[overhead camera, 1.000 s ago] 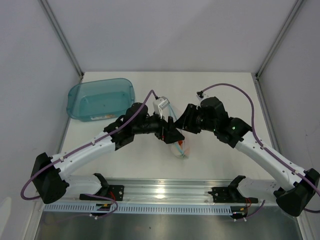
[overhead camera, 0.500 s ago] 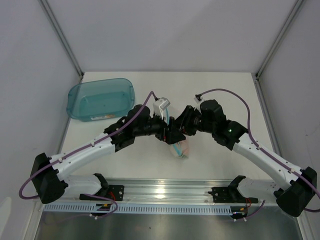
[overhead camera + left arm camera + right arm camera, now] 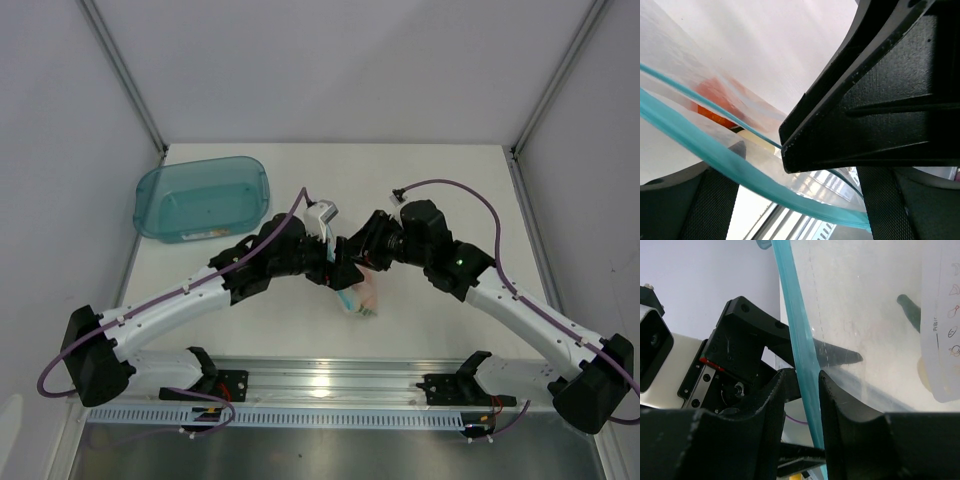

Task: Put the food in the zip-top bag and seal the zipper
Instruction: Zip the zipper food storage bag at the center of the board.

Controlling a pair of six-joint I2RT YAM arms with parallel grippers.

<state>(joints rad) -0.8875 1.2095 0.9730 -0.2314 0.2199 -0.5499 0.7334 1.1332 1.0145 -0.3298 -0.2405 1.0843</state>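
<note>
The zip-top bag (image 3: 362, 297) lies between both arms at the table's middle, with the food inside. The orange fruit (image 3: 715, 100) shows through the plastic. The green vegetable (image 3: 910, 310) and the cream egg-like lump (image 3: 925, 375) show beside a paper label. My right gripper (image 3: 353, 260) (image 3: 807, 385) is closed narrowly on the light-blue zipper (image 3: 800, 340). My left gripper (image 3: 335, 270) (image 3: 797, 200) has its jaws wide apart and straddles the bag mouth. The zipper (image 3: 740, 167) runs across between its jaws, and a right-gripper finger pokes in from above.
A teal translucent tub (image 3: 200, 198) stands at the back left. The grey walls and frame posts close in the table at the back and sides. The aluminium rail (image 3: 330, 385) with the arm bases runs along the near edge.
My right gripper has moved left along the bag mouth until it meets the left gripper. The bag's raised top edge has dropped lower. The left gripper has shifted slightly down.
</note>
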